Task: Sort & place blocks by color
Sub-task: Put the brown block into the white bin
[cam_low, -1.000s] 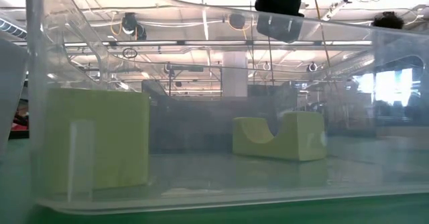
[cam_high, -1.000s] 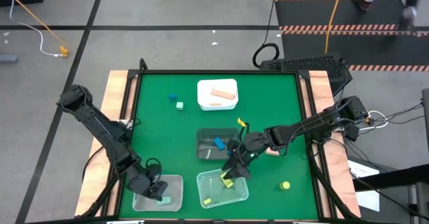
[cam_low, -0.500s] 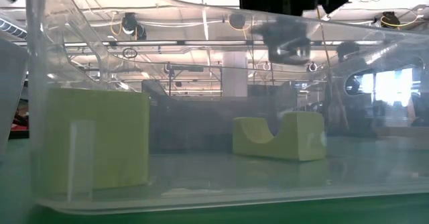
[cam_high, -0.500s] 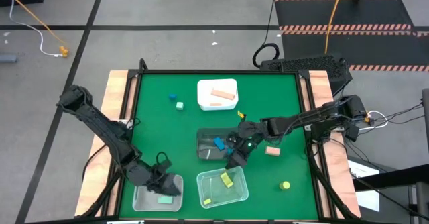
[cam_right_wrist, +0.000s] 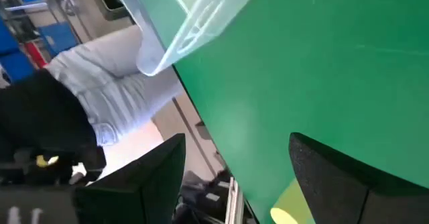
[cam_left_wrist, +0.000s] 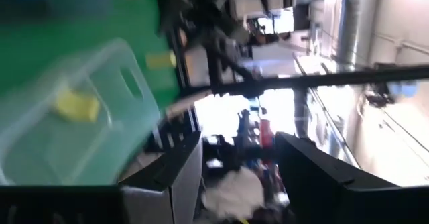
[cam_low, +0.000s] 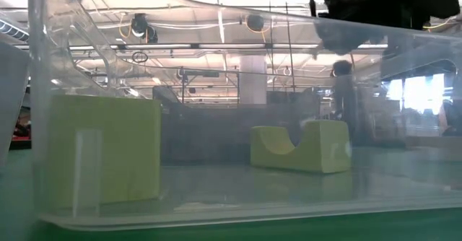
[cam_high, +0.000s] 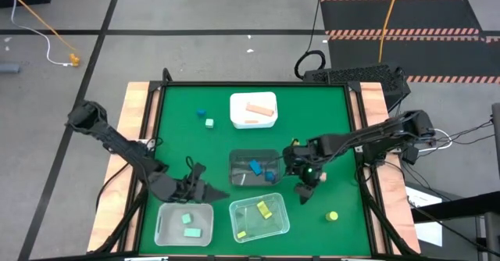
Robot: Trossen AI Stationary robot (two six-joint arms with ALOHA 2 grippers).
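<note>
The two small mint green wooden blocks point(cam_high: 187, 223) now lie in the clear plastic bin on the left point(cam_high: 162, 228), where a moment ago I saw only one, so my left fingers point(cam_high: 205, 186) have let one go. They have come up out of that bin and hang just past its far rim, open with nothing in them. My right fingers point(cam_high: 304, 189) have left the middle clear bin point(cam_high: 281, 223), where two yellow blocks point(cam_high: 264, 209) now rest, and hover open over bare green desk point(cam_high: 328, 120) beside it. So I think mint and yellow are nearly done. The yellow cylinder point(cam_high: 333, 215) waits near the desk's front right edge, with open room around it. A blue cube point(cam_high: 201, 113) and a mint cube point(cam_high: 209, 123) sit far off, beside the white bin point(cam_high: 237, 101).
</note>
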